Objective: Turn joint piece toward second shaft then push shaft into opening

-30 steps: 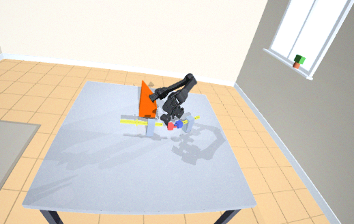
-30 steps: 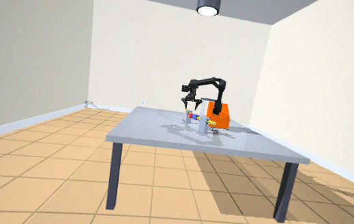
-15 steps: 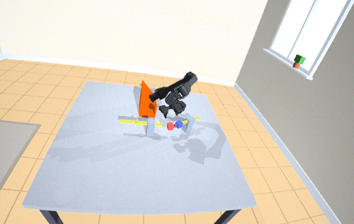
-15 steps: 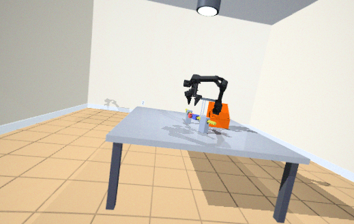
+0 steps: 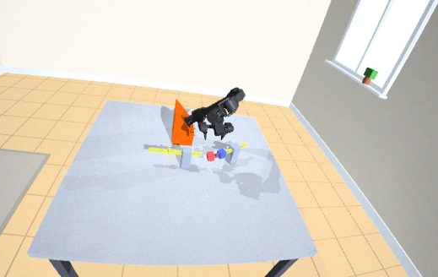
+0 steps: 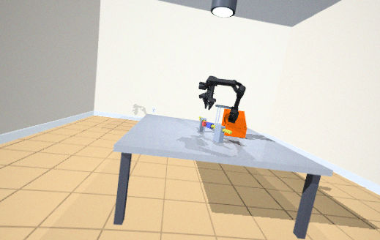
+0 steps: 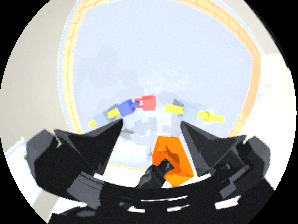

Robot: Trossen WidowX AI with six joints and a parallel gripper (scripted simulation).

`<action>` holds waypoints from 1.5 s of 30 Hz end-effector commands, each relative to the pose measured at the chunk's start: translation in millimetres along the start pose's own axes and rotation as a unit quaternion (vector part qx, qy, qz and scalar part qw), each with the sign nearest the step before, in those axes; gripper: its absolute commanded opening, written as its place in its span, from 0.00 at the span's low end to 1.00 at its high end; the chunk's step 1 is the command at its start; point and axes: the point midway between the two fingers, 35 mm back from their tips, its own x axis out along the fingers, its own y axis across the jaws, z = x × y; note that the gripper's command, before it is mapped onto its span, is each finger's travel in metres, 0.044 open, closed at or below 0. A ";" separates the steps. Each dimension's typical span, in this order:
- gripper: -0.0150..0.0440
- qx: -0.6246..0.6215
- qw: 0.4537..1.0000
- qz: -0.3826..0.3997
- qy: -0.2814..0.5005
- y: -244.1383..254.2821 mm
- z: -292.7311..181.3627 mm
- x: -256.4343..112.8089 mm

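The red joint piece [image 5: 211,156] [image 6: 204,124] [image 7: 148,103] is hinged to a blue piece [image 5: 222,154] [image 6: 209,125] [image 7: 126,107] on the first yellow shaft [image 5: 243,145] [image 6: 227,131] [image 7: 114,113], held in a grey block [image 5: 235,154] [image 6: 218,135]. The second yellow shaft [image 5: 156,150] [image 7: 174,109] runs through another grey block [image 5: 186,160] [image 7: 190,114]. A small gap parts its near end from the red piece, which faces roughly toward it; exact alignment cannot be told. My gripper [image 5: 213,138] [image 6: 209,108] [image 7: 152,121] is open and empty, above and clear of the pieces.
An orange panel [image 5: 181,132] [image 6: 240,126] [image 7: 165,145] stands upright by the arm's base, behind the second shaft's block. The grey table [image 5: 142,219] [image 6: 159,140] carries both blocks. A thin grey post structure rises near the first shaft's block in the exterior view.
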 end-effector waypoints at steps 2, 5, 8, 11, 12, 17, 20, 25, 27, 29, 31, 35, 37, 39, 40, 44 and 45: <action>1.00 0.030 1.000 -0.006 0.005 -18.8 1.4 10.5; 1.00 0.062 0.998 -0.012 0.011 -48.2 2.0 31.0; 1.00 0.064 0.998 -0.012 0.011 -50.2 1.9 32.4; 1.00 0.067 0.998 -0.012 0.011 -50.2 1.9 32.5; 1.00 0.075 0.997 -0.012 0.011 -50.2 1.9 32.8; 1.00 0.149 0.989 -0.007 0.011 -50.6 1.9 35.1; 1.00 0.194 0.981 -0.004 0.012 -50.8 1.8 36.5; 1.00 0.269 0.963 0.001 0.013 -51.1 1.8 39.0; 1.00 0.299 0.954 0.003 0.014 -51.2 1.7 39.9; 1.00 0.328 0.944 0.004 0.015 -51.4 1.7 40.9; 1.00 0.357 0.934 0.006 0.016 -51.5 1.7 41.8; 1.00 0.414 0.910 0.009 0.018 -51.8 1.6 43.7; 1.00 0.442 0.897 0.011 0.020 -51.9 1.5 44.7; 1.00 0.470 0.882 0.012 0.021 -52.0 1.5 45.6; 1.00 0.483 0.875 0.013 0.022 -52.1 1.4 46.1; 1.00 0.537 0.843 0.015 0.025 -52.3 1.3 48.0; 1.00 0.549 0.835 0.016 0.026 -52.4 1.3 48.4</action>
